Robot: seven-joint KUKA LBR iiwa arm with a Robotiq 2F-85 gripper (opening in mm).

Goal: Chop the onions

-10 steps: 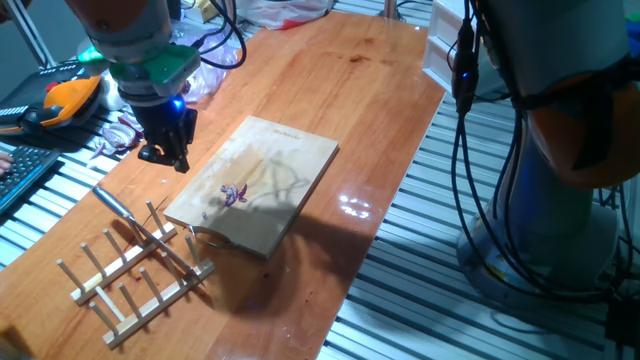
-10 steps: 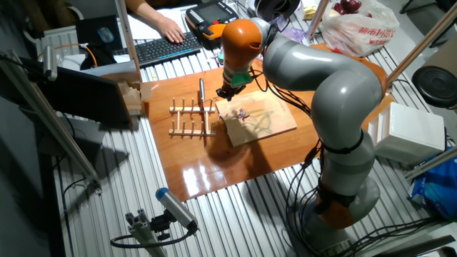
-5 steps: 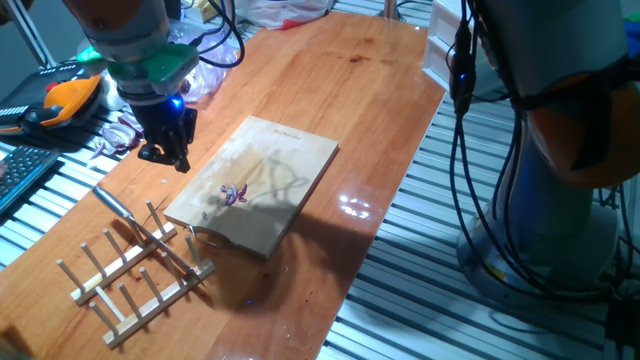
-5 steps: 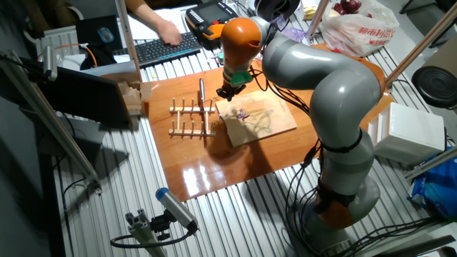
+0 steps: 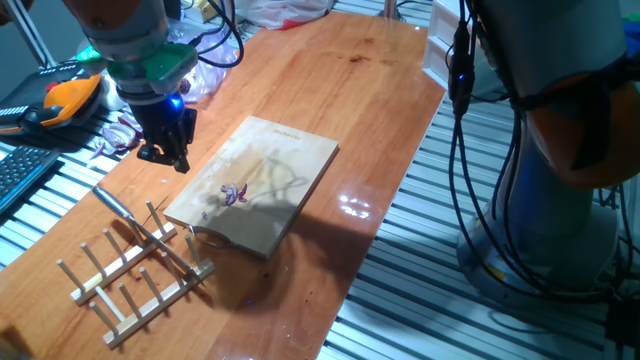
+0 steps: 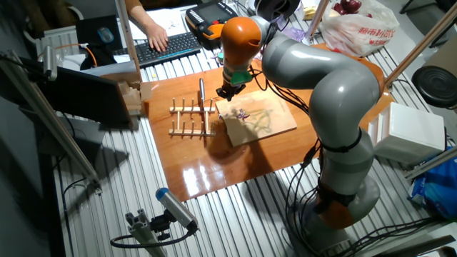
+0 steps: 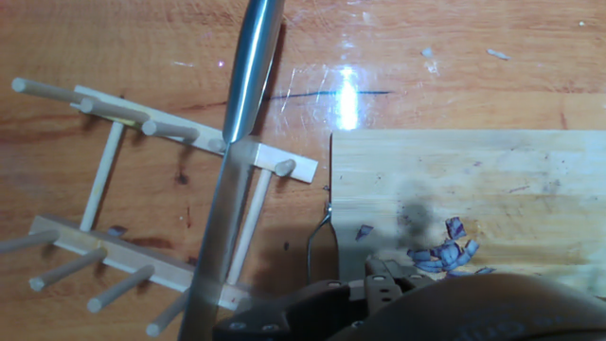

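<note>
Up near the far corner of the wooden board [image 5: 262, 182], the gripper [image 5: 164, 154] hangs well above the table [image 5: 345, 70], dark fingers pointing down, a blue light glowing on the housing over them. Whether the fingers are parted or closed I cannot tell from either side, and nothing shows between them. Just beside it lies a knife [image 7: 237, 142] with a shiny metal handle, resting across the wooden peg rack [image 5: 130, 268]; its long axis runs from the rack toward the back of the table. The onions [image 5: 233, 194] sit on the board as a small purple clump toward the rack end, too small to give any direction; the hand view shows them as several curved bits [image 7: 443, 254]. A faint mark is printed near the board's far edge, unreadable. A plastic bag [image 6: 357, 28] carries red lettering I cannot make out.
</note>
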